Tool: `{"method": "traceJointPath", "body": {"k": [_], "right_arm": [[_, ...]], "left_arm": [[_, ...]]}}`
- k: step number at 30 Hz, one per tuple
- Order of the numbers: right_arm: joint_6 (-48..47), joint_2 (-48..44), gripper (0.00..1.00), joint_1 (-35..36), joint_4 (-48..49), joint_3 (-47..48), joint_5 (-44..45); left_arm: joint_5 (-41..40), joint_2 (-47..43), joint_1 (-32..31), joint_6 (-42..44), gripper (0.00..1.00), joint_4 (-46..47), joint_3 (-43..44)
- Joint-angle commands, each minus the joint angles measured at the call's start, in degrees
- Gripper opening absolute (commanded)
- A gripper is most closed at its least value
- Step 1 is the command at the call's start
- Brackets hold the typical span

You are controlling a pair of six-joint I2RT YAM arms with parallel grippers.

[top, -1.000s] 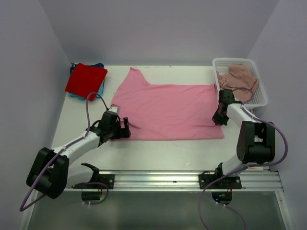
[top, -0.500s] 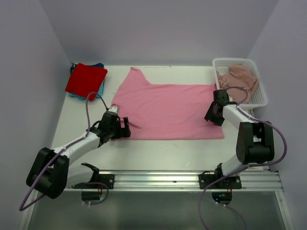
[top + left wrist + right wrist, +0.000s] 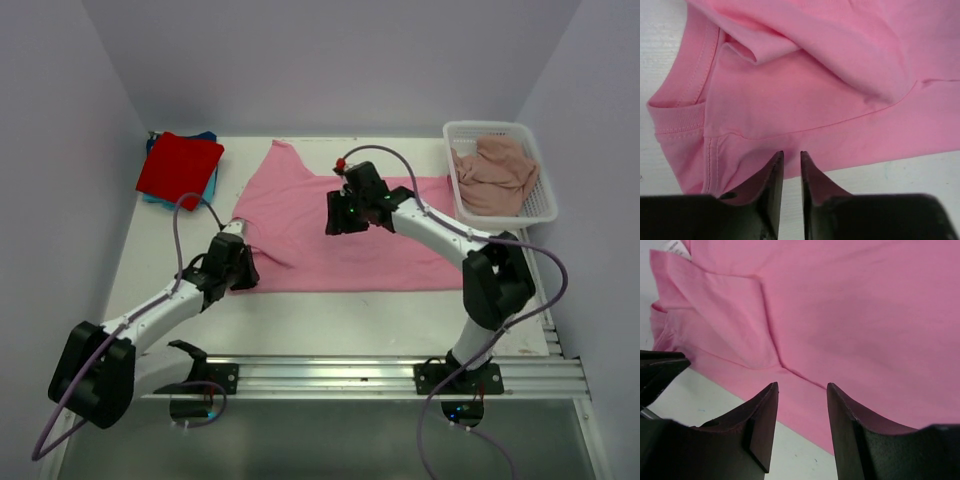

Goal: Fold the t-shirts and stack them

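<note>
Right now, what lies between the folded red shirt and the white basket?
The bright pink t-shirt, spread flat, fills most of that stretch, and the right gripper hangs open over it. The top view shows this.

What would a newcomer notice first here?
The bright pink t-shirt lies spread flat across the middle of the table. The right gripper hovers open over its centre, and the left gripper, fingers nearly together, sits at its near-left edge; whether it pinches cloth is unclear. Next come the red t-shirt, folded on a teal-blue t-shirt in the far-left corner, and the white mesh basket holding a crumpled dusty-pink t-shirt at far right.
</note>
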Motion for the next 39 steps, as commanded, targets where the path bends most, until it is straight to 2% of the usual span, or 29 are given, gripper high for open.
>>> {"method": "traceJointPath", "body": {"k": [1,5,6,14,24,29,31,32,34,35,39], "right_arm": [[-2.04,7.19,0.47,3.28,-5.56,7.25,-3.5],[-2.84,14.66,0.47,6.09,-7.76,15.24,-3.06],[-3.01,15.64,0.48,6.53,-8.46,16.39,-3.41],[-4.94,25.05,0.48,9.61,-11.28,28.17,-6.13],[-4.59,37.35,0.47,9.7,-12.25,41.96,-8.86],[-4.51,39.91,0.44,9.97,-12.52,44.88,-7.01],[-4.25,39.99,0.36,9.96,-11.99,44.79,-6.66],[-4.24,39.91,0.27,9.96,-11.73,44.36,-6.57],[-3.98,39.38,0.19,9.96,-11.2,43.83,-6.57],[-3.81,39.12,0.11,9.96,-10.93,43.13,-6.31],[-4.24,37.54,0.05,9.96,-10.49,41.1,-5.26]], "left_arm": [[0.96,3.15,-0.27,-0.39,0.2,3.72,0.42],[0.43,4.65,-0.27,-0.48,0.03,6.09,-0.19],[0.35,4.83,-0.27,-0.4,0.01,6.18,-0.28],[0.52,3.6,-0.27,-1.01,0.0,6.27,-1.51],[1.14,1.32,-0.27,-1.62,0.0,6.01,-4.15],[1.05,-0.18,-0.18,-1.45,0.0,5.4,-4.76],[0.96,-0.62,-0.18,-1.45,0.0,5.31,-5.03],[0.96,-0.71,-0.18,-1.54,0.0,5.05,-5.2],[0.87,-0.8,-0.18,-1.54,0.0,5.04,-5.46],[0.96,-0.8,-0.18,-1.63,0.0,5.04,-5.81],[1.05,-0.97,-0.18,-1.89,0.0,5.39,-6.96]]}}
